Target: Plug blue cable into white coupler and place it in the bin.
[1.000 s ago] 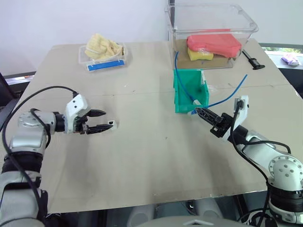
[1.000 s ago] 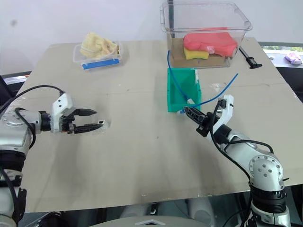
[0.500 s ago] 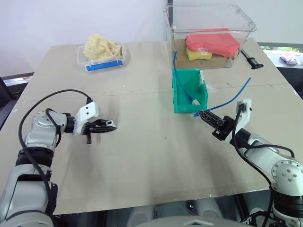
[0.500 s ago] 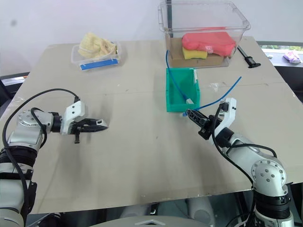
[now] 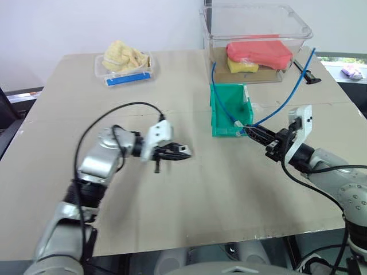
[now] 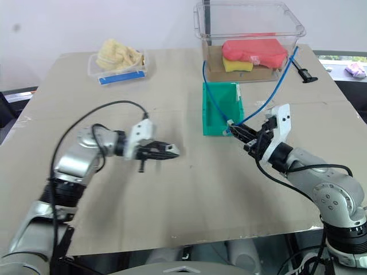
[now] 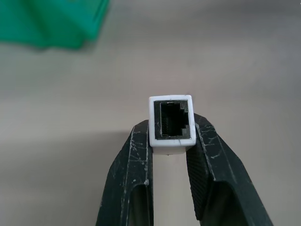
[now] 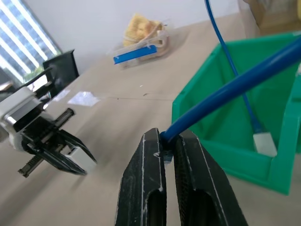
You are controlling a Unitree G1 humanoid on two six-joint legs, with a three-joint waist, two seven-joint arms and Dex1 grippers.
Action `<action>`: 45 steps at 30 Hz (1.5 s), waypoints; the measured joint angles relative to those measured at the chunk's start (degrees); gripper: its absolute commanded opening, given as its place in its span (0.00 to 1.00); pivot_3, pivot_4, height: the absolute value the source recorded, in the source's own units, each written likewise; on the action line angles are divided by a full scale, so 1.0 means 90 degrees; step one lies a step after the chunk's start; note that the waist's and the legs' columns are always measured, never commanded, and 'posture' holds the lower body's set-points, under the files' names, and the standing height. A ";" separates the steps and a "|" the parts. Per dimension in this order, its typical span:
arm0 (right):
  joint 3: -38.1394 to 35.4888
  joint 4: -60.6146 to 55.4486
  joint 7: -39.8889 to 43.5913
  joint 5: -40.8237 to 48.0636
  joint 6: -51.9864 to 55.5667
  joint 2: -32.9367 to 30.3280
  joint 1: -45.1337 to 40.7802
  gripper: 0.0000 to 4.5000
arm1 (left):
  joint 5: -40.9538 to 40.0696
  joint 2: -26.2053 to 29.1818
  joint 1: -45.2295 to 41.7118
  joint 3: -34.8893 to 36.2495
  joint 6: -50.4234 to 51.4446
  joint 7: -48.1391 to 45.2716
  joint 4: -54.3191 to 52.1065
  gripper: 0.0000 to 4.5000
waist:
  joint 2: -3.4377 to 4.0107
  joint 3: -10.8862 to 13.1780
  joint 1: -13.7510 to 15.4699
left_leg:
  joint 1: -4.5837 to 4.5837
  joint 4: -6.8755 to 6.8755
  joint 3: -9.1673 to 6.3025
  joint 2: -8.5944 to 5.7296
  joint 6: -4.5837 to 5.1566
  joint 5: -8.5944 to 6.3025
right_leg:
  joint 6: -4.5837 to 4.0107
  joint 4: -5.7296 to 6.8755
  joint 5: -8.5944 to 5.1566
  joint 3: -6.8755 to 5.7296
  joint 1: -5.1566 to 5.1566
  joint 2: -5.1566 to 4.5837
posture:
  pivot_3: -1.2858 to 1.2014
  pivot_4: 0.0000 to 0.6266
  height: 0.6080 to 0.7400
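My left gripper (image 5: 182, 153) is shut on the white coupler (image 7: 171, 123), held just above the table's middle. The coupler's dark socket faces up, toward the left wrist camera. My right gripper (image 5: 252, 131) is shut on the blue cable (image 8: 235, 82) near its end, just in front of the green bin (image 5: 217, 114). From the fingers the cable arcs up and back to the right. The plug itself is hidden between the fingers. A wide stretch of table separates the two grippers. A second blue cable (image 8: 225, 37) with a white end piece lies in the bin.
A large clear tub (image 5: 298, 28) holding a red and a yellow sponge stands behind the bin. A shallow clear tray (image 5: 109, 71) with yellowish stuff sits at the far left. A black tool (image 5: 307, 73) lies at the right edge.
My left gripper closed on the white coupler and carried it right, toward the table's middle. My right gripper rolled, swinging the blue cable's free end upward.
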 measured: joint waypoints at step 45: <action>0.3111 0.2168 0.4984 -0.4847 -0.1147 -0.0340 -0.2689 0.00 | 0.1792 -0.1175 -0.1186 -0.1894 -0.0423 0.0710 0.0844 0.09 | -0.0007 -0.0013 0.0117 | 0.0017 0.0013 -0.0003 -0.0009 -0.0003 0.0002 | 0.0000 -0.0002 0.0001 0.0001 0.0022 -0.0005 | 0.52 0.24 1.00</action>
